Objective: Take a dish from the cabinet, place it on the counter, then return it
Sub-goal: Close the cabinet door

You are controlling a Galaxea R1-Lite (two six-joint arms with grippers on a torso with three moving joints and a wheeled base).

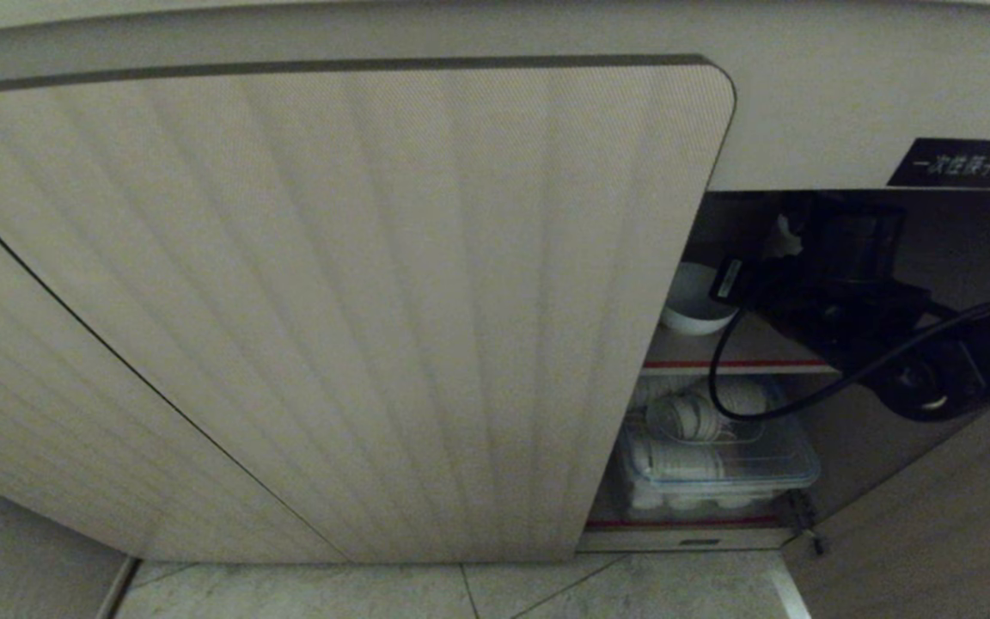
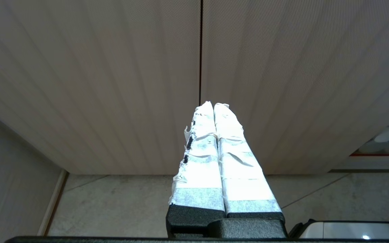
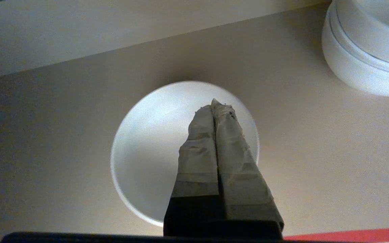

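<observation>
The dish (image 3: 154, 152), a small plain white bowl, sits upright on the brown shelf (image 3: 62, 118) inside the cabinet (image 1: 332, 301). My right gripper (image 3: 214, 101) hangs just above the bowl's inside, its taped fingers pressed shut with nothing between them. From the head view, the black right arm (image 1: 847, 292) reaches into the open upper compartment beside the dish (image 1: 693, 305). My left gripper (image 2: 213, 104) is shut and empty, parked in front of the closed ribbed doors. The counter is out of view.
A stack of like white bowls (image 3: 366, 50) stands close to the dish on the same shelf. Below, a clear plastic box (image 1: 718, 464) holds more white bowls. The ribbed door (image 1: 650, 344) edges the opening's left side. Grey floor tiles (image 1: 375, 593) lie below.
</observation>
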